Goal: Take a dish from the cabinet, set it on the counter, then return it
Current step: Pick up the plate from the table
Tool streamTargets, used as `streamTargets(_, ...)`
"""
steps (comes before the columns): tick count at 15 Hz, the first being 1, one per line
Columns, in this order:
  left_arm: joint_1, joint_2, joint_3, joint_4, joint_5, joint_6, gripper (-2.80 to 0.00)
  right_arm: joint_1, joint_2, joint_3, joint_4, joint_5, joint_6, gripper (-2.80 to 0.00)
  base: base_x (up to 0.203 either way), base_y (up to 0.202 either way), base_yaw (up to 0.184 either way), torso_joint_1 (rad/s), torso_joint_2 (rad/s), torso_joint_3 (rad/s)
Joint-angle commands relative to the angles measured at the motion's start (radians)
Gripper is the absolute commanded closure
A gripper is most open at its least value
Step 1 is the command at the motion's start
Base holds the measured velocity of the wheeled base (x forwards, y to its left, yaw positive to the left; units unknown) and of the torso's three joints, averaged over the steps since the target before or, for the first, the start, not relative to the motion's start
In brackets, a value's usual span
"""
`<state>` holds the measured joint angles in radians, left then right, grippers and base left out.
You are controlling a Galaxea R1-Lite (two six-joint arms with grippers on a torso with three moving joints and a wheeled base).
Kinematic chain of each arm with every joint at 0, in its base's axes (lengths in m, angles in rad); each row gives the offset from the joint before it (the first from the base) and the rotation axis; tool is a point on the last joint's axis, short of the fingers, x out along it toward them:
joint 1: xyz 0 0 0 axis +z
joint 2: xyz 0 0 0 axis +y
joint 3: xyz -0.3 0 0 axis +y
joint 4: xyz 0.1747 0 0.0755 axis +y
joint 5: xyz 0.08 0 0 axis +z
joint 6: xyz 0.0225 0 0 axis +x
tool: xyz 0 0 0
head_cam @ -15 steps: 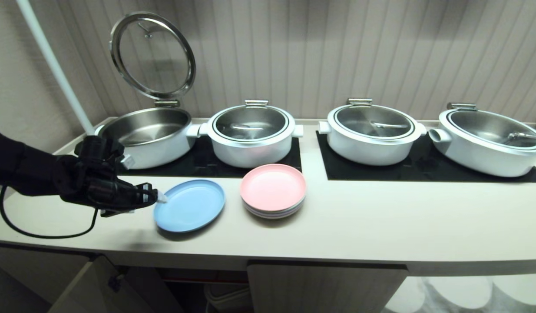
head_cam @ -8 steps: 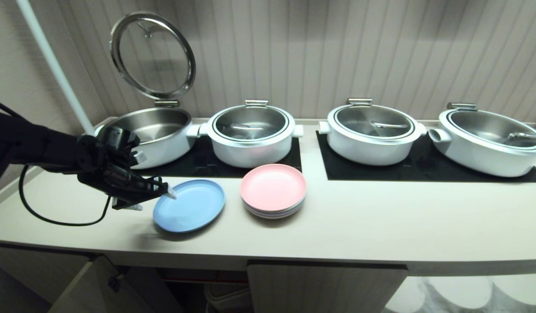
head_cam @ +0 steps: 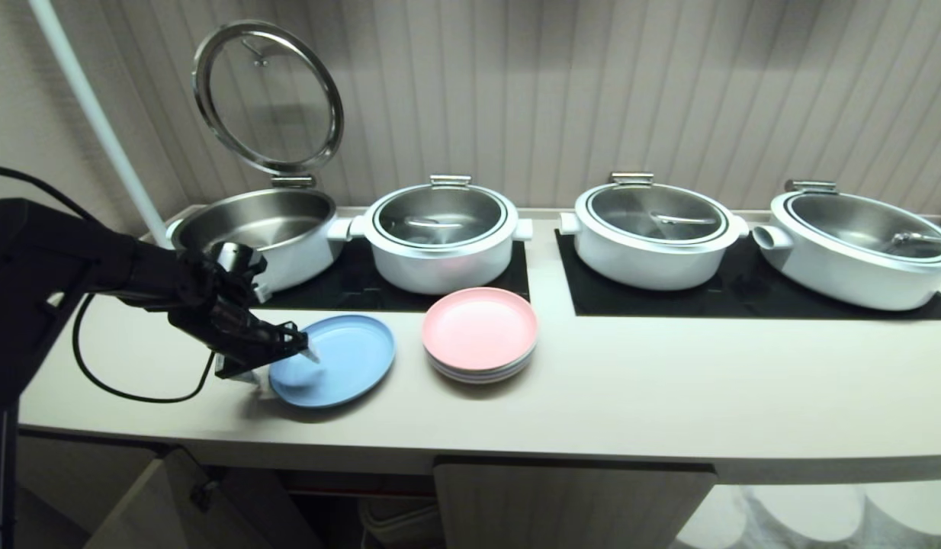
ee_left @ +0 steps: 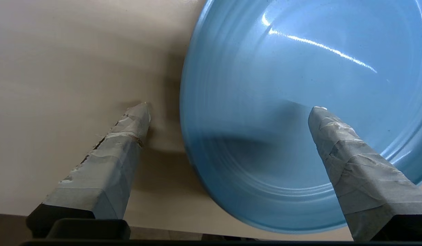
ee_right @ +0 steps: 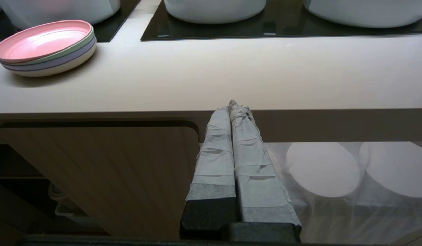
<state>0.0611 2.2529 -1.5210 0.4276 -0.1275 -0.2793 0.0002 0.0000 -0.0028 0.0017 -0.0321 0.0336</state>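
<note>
Blue and shallow, the dish (head_cam: 337,369) is lying flat on the cream table (head_cam: 631,396), near its front edge and just left of a pink-topped plate stack (head_cam: 480,332). It is sitting in front of the black mat (head_cam: 364,286) that is carrying two white pots, the left one (head_cam: 257,232) with its glass lid (head_cam: 267,97) standing raised.

From the left, the left gripper (head_cam: 291,362) is reaching in at the dish's left rim, its taped fingers spread wide. In the left wrist view one finger (ee_left: 347,164) is hanging over the inside of the dish while the other finger (ee_left: 115,153) is hanging over bare table just outside the rim, so the rim is lying between them; neither is pressing on it.

Below the table edge the right gripper (ee_right: 233,106) is hanging with its fingers pressed together and nothing between them, in front of a fluted door of the cabinet (ee_right: 105,177). In the head view another cabinet door (head_cam: 146,503) is standing open under the dish.
</note>
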Motion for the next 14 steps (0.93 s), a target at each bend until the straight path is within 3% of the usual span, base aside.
streamTargets(1,0.0,0.064,-0.048,0.013,0.0,-0.016,-2.8,0.0,0.0,0.0,0.0,0.0,0.0,0.0,0.0,0.0,0.0,0.0,0.0,0.0)
streamTargets(14,0.014,0.125,-0.173,0.053,0.008,-0.015,-2.8,0.0,0.0,0.0,0.0,0.0,0.0,0.0,0.0,0.0,0.0,0.0,0.0,0.0)
